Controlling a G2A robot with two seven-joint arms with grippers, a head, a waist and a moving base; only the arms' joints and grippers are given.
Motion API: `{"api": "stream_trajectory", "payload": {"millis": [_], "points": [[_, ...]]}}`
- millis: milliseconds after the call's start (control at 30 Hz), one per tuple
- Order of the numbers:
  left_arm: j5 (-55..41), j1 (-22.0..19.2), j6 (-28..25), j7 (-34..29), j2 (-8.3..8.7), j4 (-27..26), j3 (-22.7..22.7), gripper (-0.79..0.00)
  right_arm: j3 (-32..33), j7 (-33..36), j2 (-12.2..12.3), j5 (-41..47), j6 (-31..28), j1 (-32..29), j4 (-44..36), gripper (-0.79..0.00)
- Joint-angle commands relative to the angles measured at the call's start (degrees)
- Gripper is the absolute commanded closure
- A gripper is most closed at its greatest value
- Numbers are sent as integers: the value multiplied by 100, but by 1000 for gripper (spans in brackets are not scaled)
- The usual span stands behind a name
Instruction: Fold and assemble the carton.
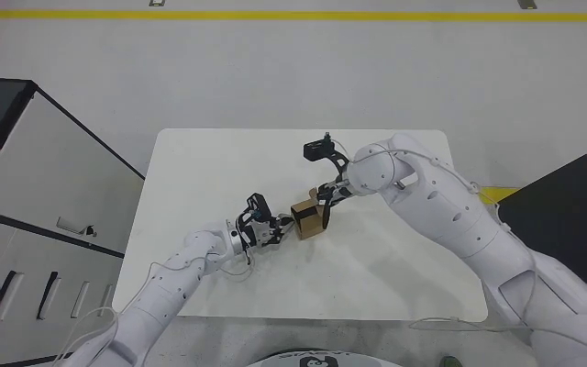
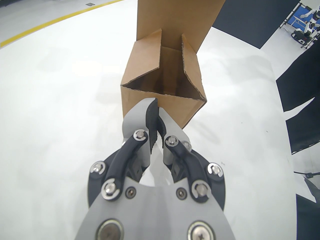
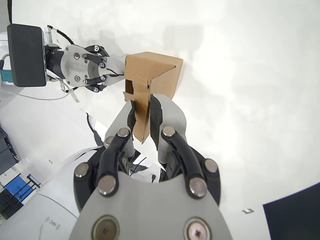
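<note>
Cardboard carton (image 1: 307, 220) upright | right hand (image 3: 142, 106) closing on its flap (image 2: 180, 13) | left hand (image 2: 156, 106) closed at rim

Carton (image 1: 308, 220) (image 2: 140, 101) (image 3: 160, 76) upright on table (image 1: 229, 165), near table middle, open end up. Tall flap (image 2: 172, 13) (image 3: 141, 116) rises from carton's wall farthest from left gripper. Two short flaps between, leaning inward. Left gripper (image 1: 275, 231) (image 2: 156, 106) (image 3: 117, 74) at carton's left, tips together, against its near wall. Right gripper (image 1: 326, 209) (image 3: 142, 106) above carton's right side, fingers either side of tall flap, closing on it. Cabinet (image 1: 46, 183) left of table. Dark panel (image 1: 550, 202) right of table. Floor line (image 1: 293, 16) behind table.
</note>
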Motion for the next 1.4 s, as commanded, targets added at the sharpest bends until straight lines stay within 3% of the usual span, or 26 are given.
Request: {"api": "stream_trajectory", "payload": {"millis": [0,767,1200,1367], "points": [[-10,16,-3,-16,8,-18,-20,0,-19,-8,-18,-1,7,13,17,-123],[162,258,22,61,172,-174,-415,0,-550,199,-338,-436,34,391,165,-86],[349,797,-53,15,448,-609,-1100,0,-601,258,-480,-494,21,507,238,-148],[315,922,-46,-90,493,-780,-1217,0,-503,297,-475,-488,31,465,233,-215]]}}
